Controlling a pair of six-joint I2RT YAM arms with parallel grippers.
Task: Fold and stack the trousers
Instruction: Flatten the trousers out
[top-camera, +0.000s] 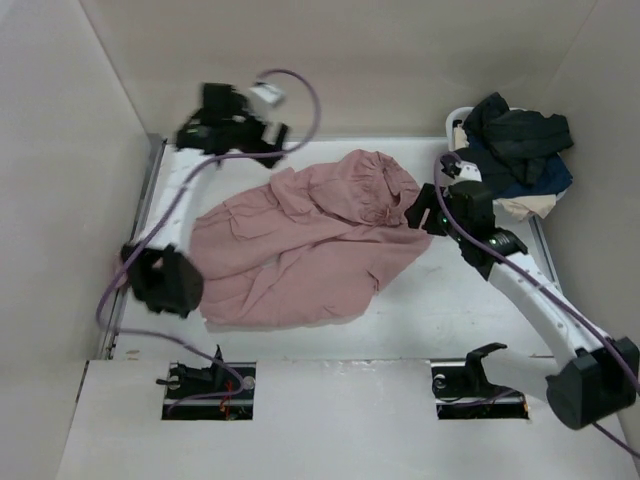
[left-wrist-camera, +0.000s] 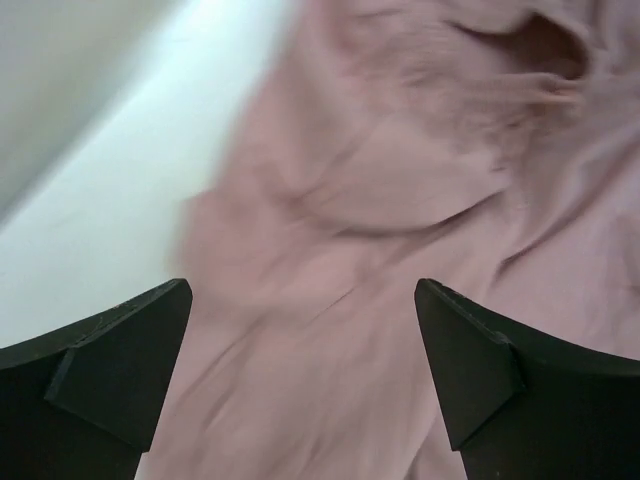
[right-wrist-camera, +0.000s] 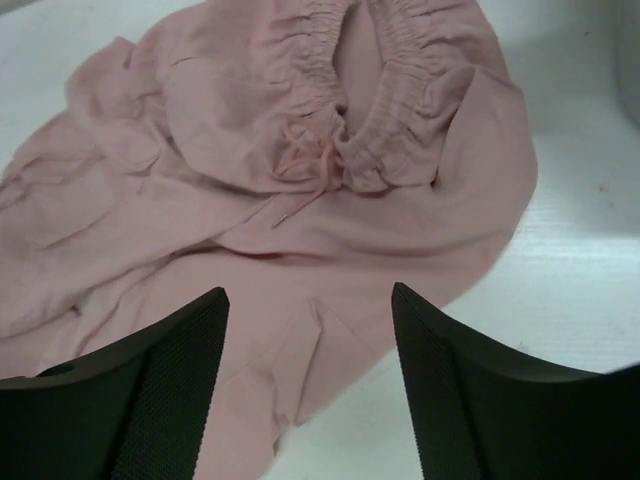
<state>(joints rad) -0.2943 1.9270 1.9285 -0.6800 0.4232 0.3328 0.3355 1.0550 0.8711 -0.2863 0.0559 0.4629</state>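
Note:
The dusty-pink trousers (top-camera: 300, 250) lie crumpled in a loose heap across the middle of the white table. Their gathered elastic waist (right-wrist-camera: 350, 90) with its drawstring points to the back right. My left gripper (top-camera: 268, 148) hovers over the heap's far-left edge. In the left wrist view, the left gripper (left-wrist-camera: 303, 290) is open wide above the blurred pink cloth (left-wrist-camera: 400, 200), holding nothing. My right gripper (top-camera: 420, 212) sits at the heap's right edge near the waist. Seen from the right wrist, the right gripper (right-wrist-camera: 310, 290) is open over a fold of trousers (right-wrist-camera: 300, 330), apart from it.
A pile of black and navy garments (top-camera: 515, 145) sits at the back right corner, with a cream cloth (top-camera: 530, 207) under it. Beige walls (top-camera: 70, 200) enclose the table on three sides. Bare white table (top-camera: 450, 310) shows in front of the trousers.

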